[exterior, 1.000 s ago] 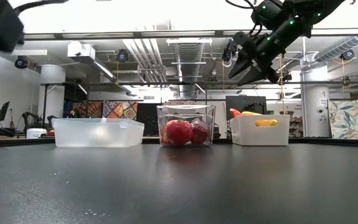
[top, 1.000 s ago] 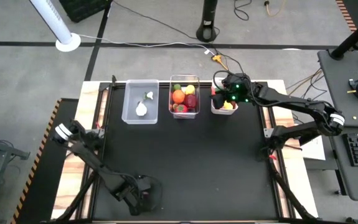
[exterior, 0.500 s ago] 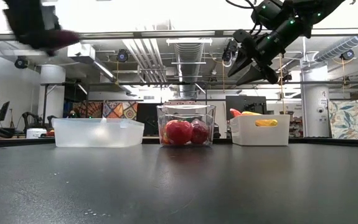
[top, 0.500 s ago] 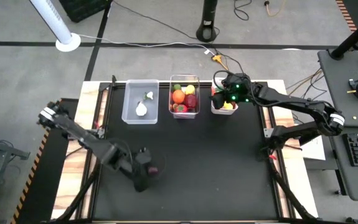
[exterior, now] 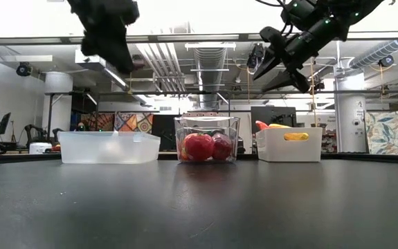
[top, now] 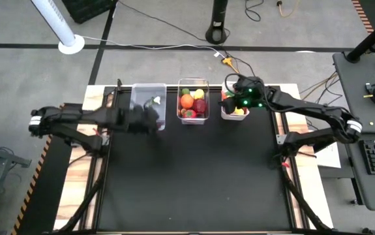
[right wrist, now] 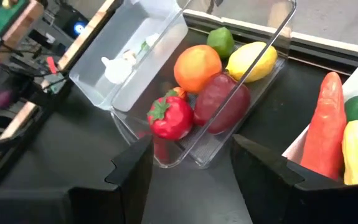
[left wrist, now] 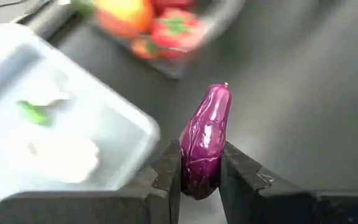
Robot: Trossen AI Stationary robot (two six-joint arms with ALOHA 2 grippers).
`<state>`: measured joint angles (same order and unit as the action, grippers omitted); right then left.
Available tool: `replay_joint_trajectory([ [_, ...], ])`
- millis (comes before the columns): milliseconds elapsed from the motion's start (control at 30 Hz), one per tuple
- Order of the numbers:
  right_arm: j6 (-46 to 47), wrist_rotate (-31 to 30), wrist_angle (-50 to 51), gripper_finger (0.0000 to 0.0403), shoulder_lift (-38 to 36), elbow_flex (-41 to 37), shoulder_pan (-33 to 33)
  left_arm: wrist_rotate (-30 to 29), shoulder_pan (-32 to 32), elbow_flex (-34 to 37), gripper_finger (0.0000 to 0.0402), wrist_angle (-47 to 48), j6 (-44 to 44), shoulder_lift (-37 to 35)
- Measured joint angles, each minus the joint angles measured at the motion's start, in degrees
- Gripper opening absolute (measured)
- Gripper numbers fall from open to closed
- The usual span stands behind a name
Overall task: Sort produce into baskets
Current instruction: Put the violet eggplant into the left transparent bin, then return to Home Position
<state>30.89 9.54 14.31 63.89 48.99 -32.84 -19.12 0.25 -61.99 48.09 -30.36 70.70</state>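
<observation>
My left gripper [left wrist: 201, 152] is shut on a glossy purple eggplant [left wrist: 208, 118] and hangs by the near right corner of the left clear bin [top: 137, 93], which holds white garlic [left wrist: 60, 155] and a green piece [left wrist: 34, 112]. In the low view it is high above that bin [exterior: 109, 34]. The middle clear bin [top: 192, 82] holds an orange [right wrist: 197, 67], lemon [right wrist: 252, 59], lime, red apple and strawberry [right wrist: 169, 117]. My right gripper [right wrist: 191, 180] is open and empty above the white bin [exterior: 288, 145], which holds a carrot [right wrist: 328, 121] and yellow and green pieces. My left gripper pinches the eggplant's thick end [left wrist: 198, 177] between its two fingers, one on each side. The fingers lie along the eggplant, whose narrow tip [left wrist: 223, 90] sticks out forward beyond the fingertips. It is lifted clear of the table and the bins.
The three bins stand in a row along the table's far edge. The black table top [top: 194, 176] stretches in front of them. Cables and a stand base lie on the floor beyond the table.
My left gripper has swung from the table's near left area toward the far edge, carrying the purple eggplant lifted clear, and now hangs beside the left clear bin. My right gripper has stayed above the white bin.
</observation>
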Motion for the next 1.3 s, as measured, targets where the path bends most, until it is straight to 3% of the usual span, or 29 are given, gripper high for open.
replay_joint_trajectory([
  [133,1.6,0.0,0.0,0.0203,-1.0,0.0,0.0,4.1,13.6,0.4,0.0063,-0.7,9.8,1.1],
  [300,3.2,0.0,0.4,0.0203,-1.8,0.0,0.1,15.5,31.0,0.4,0.0063,-3.1,19.2,5.1],
  [500,5.2,0.0,0.5,0.0203,-1.9,0.0,0.1,17.1,42.8,0.2,0.0064,-3.3,25.9,11.8],
  [733,5.8,-0.2,0.5,0.0203,-1.9,0.0,0.1,16.6,44.5,0.2,0.0074,-4.1,28.7,17.5],
  [933,6.0,-0.5,0.4,0.0203,-1.9,0.0,0.1,16.2,44.5,0.2,0.0130,-5.4,28.9,18.6],
  [1200,2.6,-0.5,0.4,0.0203,-1.9,0.0,0.1,17.1,44.5,0.2,0.0185,-2.9,29.8,14.3],
  [1300,0.5,-0.5,0.2,0.0203,-2.1,0.0,0.8,22.0,44.4,0.2,0.0191,-2.2,29.2,10.6],
])
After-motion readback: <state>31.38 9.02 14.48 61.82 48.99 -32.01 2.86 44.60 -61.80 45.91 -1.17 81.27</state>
